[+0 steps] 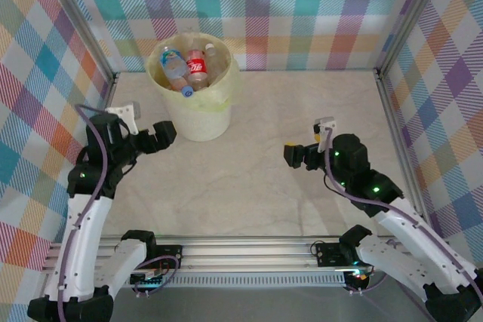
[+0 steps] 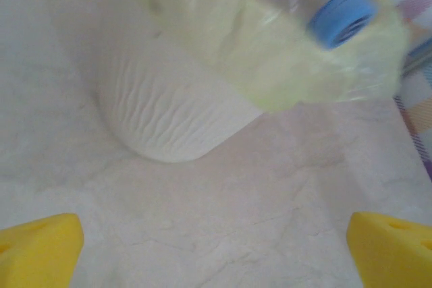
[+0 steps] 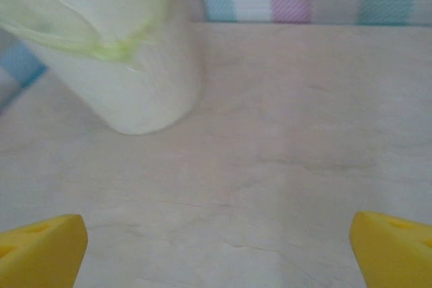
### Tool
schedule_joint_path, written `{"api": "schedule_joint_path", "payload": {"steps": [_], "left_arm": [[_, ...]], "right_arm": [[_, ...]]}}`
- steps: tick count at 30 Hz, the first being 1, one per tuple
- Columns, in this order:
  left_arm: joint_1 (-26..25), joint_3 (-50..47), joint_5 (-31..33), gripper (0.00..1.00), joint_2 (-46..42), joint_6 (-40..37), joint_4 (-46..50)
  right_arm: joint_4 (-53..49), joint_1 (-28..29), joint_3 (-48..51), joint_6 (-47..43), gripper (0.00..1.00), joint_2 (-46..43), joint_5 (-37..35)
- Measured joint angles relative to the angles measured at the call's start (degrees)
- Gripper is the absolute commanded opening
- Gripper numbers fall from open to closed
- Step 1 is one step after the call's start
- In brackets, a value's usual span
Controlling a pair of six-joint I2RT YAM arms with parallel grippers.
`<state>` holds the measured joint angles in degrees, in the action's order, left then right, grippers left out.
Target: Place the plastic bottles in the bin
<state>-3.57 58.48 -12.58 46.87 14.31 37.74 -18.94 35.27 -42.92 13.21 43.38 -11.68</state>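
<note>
The bin [image 1: 198,115] stands upright at the far left of the worktop [image 1: 302,111], near the checked back wall [image 1: 302,13]; its yellowish bag [image 1: 226,84] folds out over the rim; the plastic bottles [image 1: 192,69] lie inside it, one with a red label, one clear with a blue cap [image 2: 343,15] against the near rim. The left pincer [image 1: 164,133] hovers just beside the bin's near side, its yellow fingers [image 2: 37,251] spread wide apart; the right pincer [image 1: 291,154] hangs over bare worktop, well apart from the bin, its fingers [image 3: 395,247] likewise spread.
</note>
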Motion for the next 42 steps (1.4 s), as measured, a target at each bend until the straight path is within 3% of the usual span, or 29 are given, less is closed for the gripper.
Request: {"api": "schedule_joint_path", "payload": {"steps": [5, 10, 15, 18, 24, 30, 36, 42], "left_arm": [[0.0, -13.4, 4.6, 1.0, -2.6, 3.3, -5.3], [0.0, -21.9, 9.6, 1.0, -0.7, 4.0, -9.7], [0.0, -29.5, 14.2, 1.0, 1.7, 1.3, -21.3], [-0.1, -33.3, 17.5, 1.0, 2.2, -2.0, -28.4], [-0.1, -36.3, 21.4, 1.0, 7.5, -8.7, -41.4], [-0.1, -37.2, 21.4, 1.0, 16.0, -12.8, -53.0], [-0.1, -39.6, 18.8, 1.0, 19.7, -15.6, -63.8], [-0.1, -43.1, 16.0, 1.0, 25.9, -16.9, -76.0]], "right_arm": [[6.2, -3.8, 7.6, -2.3, 1.0, 3.8, -5.4], [13.9, -13.0, 10.3, -5.0, 1.0, 7.6, -6.7], [24.4, -25.1, 13.3, -7.8, 1.0, 14.6, -3.8], [31.5, -29.4, 14.8, -10.0, 1.0, 20.2, -2.6], [41.7, -33.2, 14.7, -12.0, 1.0, 33.0, 4.0], [46.4, -34.2, 15.1, -12.9, 1.0, 33.7, 10.1], [62.3, -34.2, 25.2, -12.8, 1.0, 36.0, 10.2], [68.1, -34.2, 24.9, -12.4, 1.0, 44.2, 8.0]]}}
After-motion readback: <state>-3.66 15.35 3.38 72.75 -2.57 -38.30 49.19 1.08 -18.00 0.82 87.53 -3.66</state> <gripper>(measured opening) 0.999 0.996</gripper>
